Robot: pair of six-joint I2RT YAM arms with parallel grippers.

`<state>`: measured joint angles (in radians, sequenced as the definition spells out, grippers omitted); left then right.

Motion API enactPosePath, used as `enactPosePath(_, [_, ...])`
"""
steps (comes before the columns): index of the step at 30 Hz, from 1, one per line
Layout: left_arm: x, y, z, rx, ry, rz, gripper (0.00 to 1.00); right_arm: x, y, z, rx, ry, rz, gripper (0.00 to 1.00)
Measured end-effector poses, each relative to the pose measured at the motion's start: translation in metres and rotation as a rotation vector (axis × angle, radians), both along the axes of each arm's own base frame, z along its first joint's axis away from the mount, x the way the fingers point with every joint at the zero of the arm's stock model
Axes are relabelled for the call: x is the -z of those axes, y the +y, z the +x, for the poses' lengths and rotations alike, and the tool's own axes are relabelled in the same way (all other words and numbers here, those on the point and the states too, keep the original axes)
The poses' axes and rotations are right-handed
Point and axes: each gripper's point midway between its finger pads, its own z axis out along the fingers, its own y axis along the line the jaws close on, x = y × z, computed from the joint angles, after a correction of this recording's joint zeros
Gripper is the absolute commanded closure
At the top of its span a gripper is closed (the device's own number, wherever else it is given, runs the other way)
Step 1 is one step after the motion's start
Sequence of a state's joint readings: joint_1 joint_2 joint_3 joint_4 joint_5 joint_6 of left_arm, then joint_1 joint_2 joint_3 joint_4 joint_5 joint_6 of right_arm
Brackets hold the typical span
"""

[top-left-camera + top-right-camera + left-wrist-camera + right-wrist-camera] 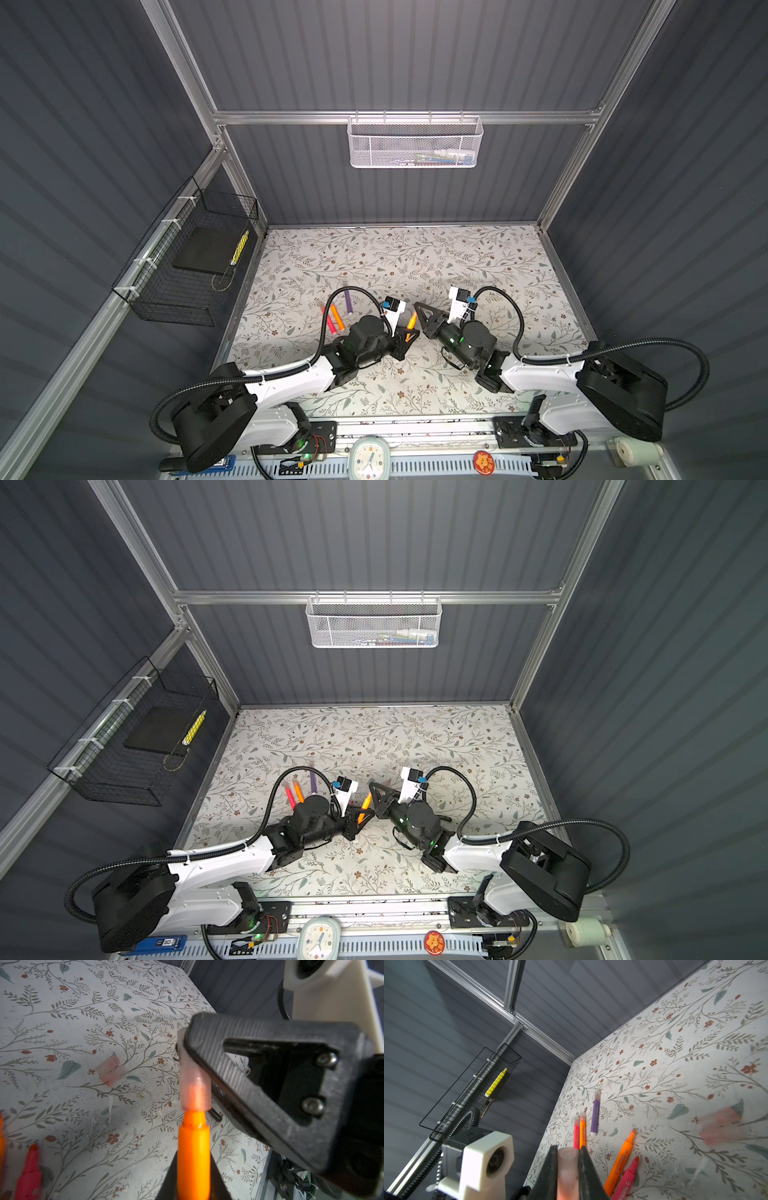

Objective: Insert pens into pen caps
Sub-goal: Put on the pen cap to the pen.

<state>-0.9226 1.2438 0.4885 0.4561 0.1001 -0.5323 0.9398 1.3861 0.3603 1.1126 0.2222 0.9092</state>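
Above mat (415,257): orange pen (194,1147), clamped in left gripper (194,1184), is half-seated in cap (195,1093) pinched by right gripper (568,1163).
Capped: three pens (595,1113) are laid aside.
Remaining: two pens (620,1163), two caps (110,1071).

Print runs along an orange pen (619,1164) and the purple pen (595,1114), too blurred to read.

Lab test cell around me: grey ribbed walls (395,54), aluminium frame (291,117), white basket (415,145), black basket (178,303), floral bench (415,257).
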Motion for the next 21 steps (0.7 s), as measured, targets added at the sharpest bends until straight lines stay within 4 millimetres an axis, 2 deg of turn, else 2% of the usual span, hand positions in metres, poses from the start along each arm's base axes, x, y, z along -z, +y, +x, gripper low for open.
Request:
enactPosePath(5, [-0.014, 0.0, 0.0, 0.002, -0.024, -0.038, 1.0, 0.006, 0.003, -0.015, -0.062, -0.018, 0.003, 0.46])
enactPosePath(9, [-0.022, -0.002, 0.002, 0.002, -0.046, -0.066, 1.0, 0.006, 0.003, -0.019, -0.084, -0.033, -0.005, 0.36])
enactPosePath(13, [-0.027, -0.004, 0.003, 0.004, -0.063, -0.084, 1.0, -0.007, -0.002, -0.021, -0.089, -0.063, 0.013, 0.18])
enactPosePath(17, [-0.026, -0.003, 0.002, 0.01, -0.085, -0.079, 1.0, -0.028, -0.011, -0.021, -0.073, -0.105, 0.041, 0.11])
enactPosePath(21, [-0.013, 0.002, 0.0, 0.014, -0.102, -0.047, 1.0, -0.042, -0.022, -0.02, -0.055, -0.126, 0.054, 0.06])
